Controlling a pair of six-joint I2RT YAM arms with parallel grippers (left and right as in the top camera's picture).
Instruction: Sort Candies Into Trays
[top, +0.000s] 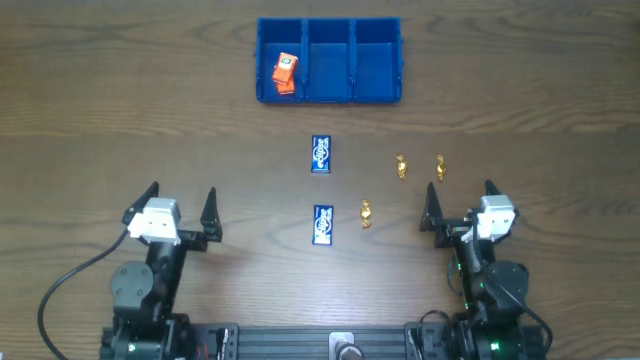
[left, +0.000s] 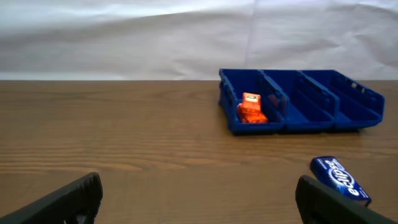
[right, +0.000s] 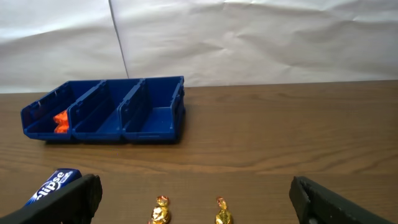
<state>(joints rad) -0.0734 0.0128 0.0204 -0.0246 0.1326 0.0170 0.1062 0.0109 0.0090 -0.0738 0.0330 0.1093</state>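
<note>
From the top view, both arms are parked near me. The left gripper (top: 181, 205) and right gripper (top: 461, 205) each have their fingers spread wide and hold nothing. The blue tray (top: 330, 21) sits at the far side, with the orange candies (top: 286, 72) lying in its left compartment; the middle and right compartments are bare. Between the tray and the arms lie the far blue pack (top: 321, 154) and the near blue pack (top: 323, 224). Three gold candies are loose to their right: two side by side (top: 401, 166) (top: 440, 166) and one nearer (top: 366, 214), just beside the near pack.

On the left wrist view, the left gripper (left: 199, 205) gapes open over bare wood. A blue pack (left: 340, 179) lies just by one finger, and the tray (left: 364, 102) with the orange candies (left: 251, 107) is well beyond.

On the right wrist view, the right gripper (right: 199, 202) is wide open too. Two gold candies (right: 161, 211) (right: 222, 211) lie between its fingers' line of reach, a blue pack (right: 51, 185) off by one finger, and the tray (right: 155, 118) is farther off.

I'd judge orange is sorted and the blue and gold pickups not yet begun. Next I'd drop one gripper over a single piece, centre it squarely, close, then carry it to a free compartment.
</note>
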